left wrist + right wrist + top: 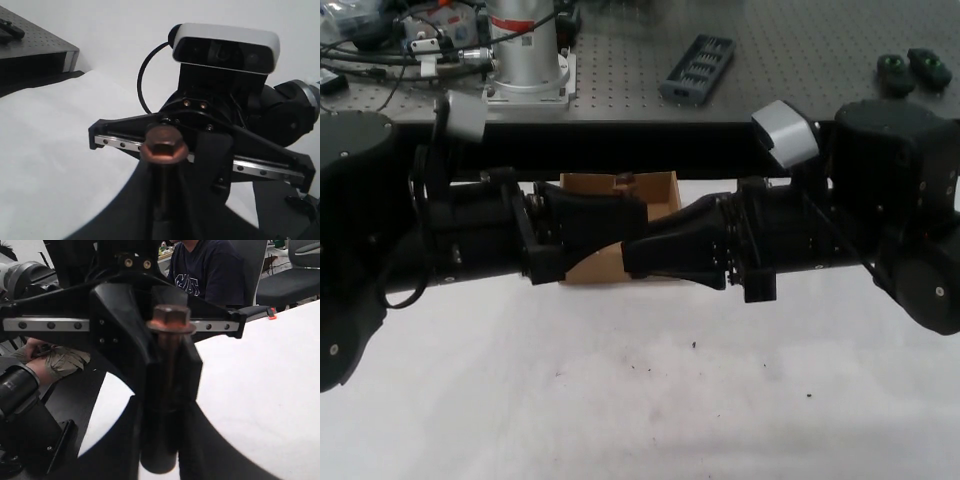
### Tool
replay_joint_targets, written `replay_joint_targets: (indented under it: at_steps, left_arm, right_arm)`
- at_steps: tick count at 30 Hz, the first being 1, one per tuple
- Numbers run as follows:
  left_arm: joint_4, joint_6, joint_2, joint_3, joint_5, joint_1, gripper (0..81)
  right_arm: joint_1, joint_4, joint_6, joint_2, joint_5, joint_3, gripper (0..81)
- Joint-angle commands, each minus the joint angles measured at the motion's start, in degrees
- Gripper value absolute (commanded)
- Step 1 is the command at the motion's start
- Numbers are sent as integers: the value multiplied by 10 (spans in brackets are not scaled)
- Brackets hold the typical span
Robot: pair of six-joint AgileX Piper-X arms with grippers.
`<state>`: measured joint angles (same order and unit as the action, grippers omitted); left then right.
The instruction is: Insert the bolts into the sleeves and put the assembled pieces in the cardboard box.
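Observation:
A copper bolt [170, 320] with a hex head stands upright between both grippers, and its shaft runs down into a dark sleeve [159, 450]. My left gripper [162, 185] is shut on the bolt [162, 147] just below the head. My right gripper [160, 440] is shut around the sleeve, beneath the left gripper's fingers [120, 335]. In the high view the two grippers meet tip to tip over the cardboard box [665, 190], left gripper [605, 235] facing right gripper [632, 255]. The arms hide most of the box's inside and all of the bolt but its head.
White cloth [640, 400] covers the bench in front of the arms. Behind the box lies a perforated metal board carrying a metal post [525, 50], a dark ribbed holder [698, 65], cables and two dark green parts [915, 68].

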<state>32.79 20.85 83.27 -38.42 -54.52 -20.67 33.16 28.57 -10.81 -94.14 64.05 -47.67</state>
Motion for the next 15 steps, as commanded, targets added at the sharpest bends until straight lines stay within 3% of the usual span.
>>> replay_joint_targets:
  at_steps: [1,3,7,8,15]
  left_arm:
    - [-1,-21,0,-3,-22,0,22]
    - [-1,-33,0,-3,-22,0,146]
    - [-21,-36,0,-3,53,0,593]
    - [-28,-26,0,-3,83,0,655]
    - [-31,-44,-32,-15,161,55,610]
  right_arm:
    - [-10,26,-20,4,-5,-5,43]
    - [-12,26,-20,4,-5,-5,43]
    - [-12,26,-20,4,-8,-5,43]
    - [-12,26,-23,4,-18,-5,43]
    - [-21,-1,-27,-18,-100,-39,43]
